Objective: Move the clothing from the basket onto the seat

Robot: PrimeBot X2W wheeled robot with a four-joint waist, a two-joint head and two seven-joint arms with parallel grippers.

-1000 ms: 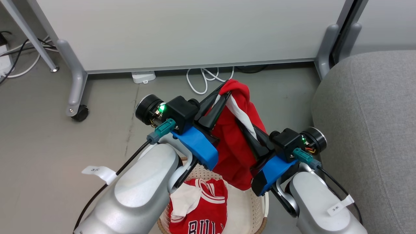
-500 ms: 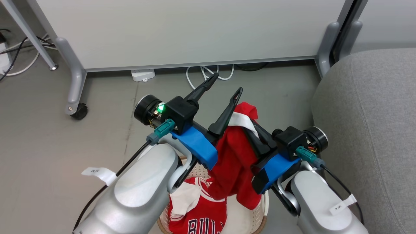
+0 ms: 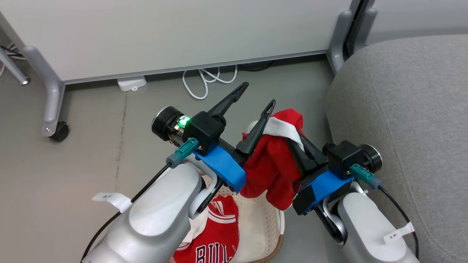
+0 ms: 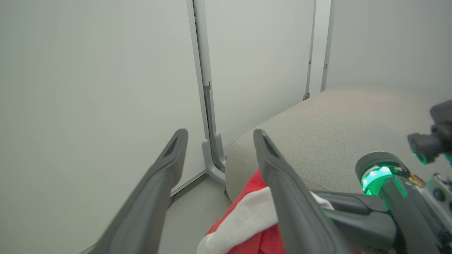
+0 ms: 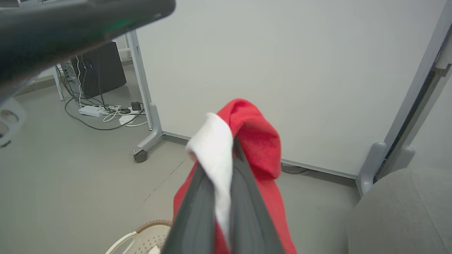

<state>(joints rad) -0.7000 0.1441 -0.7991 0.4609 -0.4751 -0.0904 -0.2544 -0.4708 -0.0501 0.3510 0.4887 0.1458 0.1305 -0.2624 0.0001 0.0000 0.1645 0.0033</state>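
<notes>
The right gripper (image 3: pixel 300 148) is closed tight on the plain red garment (image 3: pixel 272 164), and its two dark fingers pinch the cloth close to the white stripe. In the right wrist view the stripe is pressed between the two fingers, and a fold of red cloth stands up over their tips. The garment hangs down from this grip in a loose bunch, in the air, and its lower end hangs over the far part of the laundry basket (image 3: pixel 264 219). The left gripper (image 3: pixel 258 95) is spread wide, with nothing between its fingers. In the left wrist view its right finger stands just beside the top of the garment; I cannot tell if it touches the cloth. The garment is between the two grippers. The basket stands on the grey floor (image 3: pixel 91 146), low in the head view and partly hidden under the left forearm. Inside it lies the red jersey (image 3: pixel 215 233) with white trim and black letters, at the left side of the basket. The light-grey sofa (image 3: pixel 402 109) is on the robot's right, near the basket and just beside the right arm. Behind the grippers stands a white partition panel (image 3: pixel 164 33) on grey legs, and a white cable (image 3: pixel 204 78) lies on the floor at its foot.
</notes>
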